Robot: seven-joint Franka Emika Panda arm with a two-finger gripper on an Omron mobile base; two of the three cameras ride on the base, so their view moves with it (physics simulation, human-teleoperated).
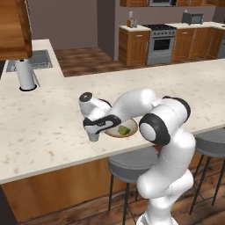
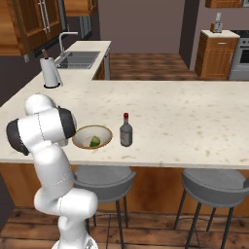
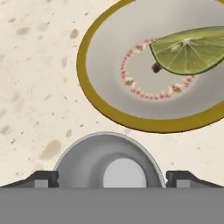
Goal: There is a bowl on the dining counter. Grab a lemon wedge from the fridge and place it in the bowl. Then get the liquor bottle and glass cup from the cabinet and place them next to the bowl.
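Directly beneath the hand camera sits the glass cup [image 3: 107, 164], seen from above as a pale grey ring with a lighter round bottom, standing upright on the dining counter [image 3: 35, 87]. The gripper [image 3: 111, 179] hangs straight over it with its jaws spread wide: one dark fingertip shows on each side of the cup, both clear of its wall, so nothing is gripped.

Just beyond the cup lies the bowl [image 3: 105, 109], near it but apart, with a strip of speckled stone between them. Its rim is ochre, its inside grey with a ring of small reddish marks. A green citrus wedge [image 3: 188, 50] rests inside the bowl, cut face up.

From the left base camera, the gripper [image 1: 93, 137] points down at the near part of the dining counter [image 1: 44, 114], just left of the bowl [image 1: 124, 131], with the wedge [image 1: 124, 130] showing inside. The cup itself is hard to tell apart from the fingers there.

From the right base camera, the liquor bottle [image 2: 126, 130], dark with a red cap, stands upright just right of the bowl [image 2: 92, 137]. Two grey stools [image 2: 104, 181] stand under the counter's near edge. A white paper towel roll [image 2: 50, 72] stands far left, near the sink [image 2: 78, 59].
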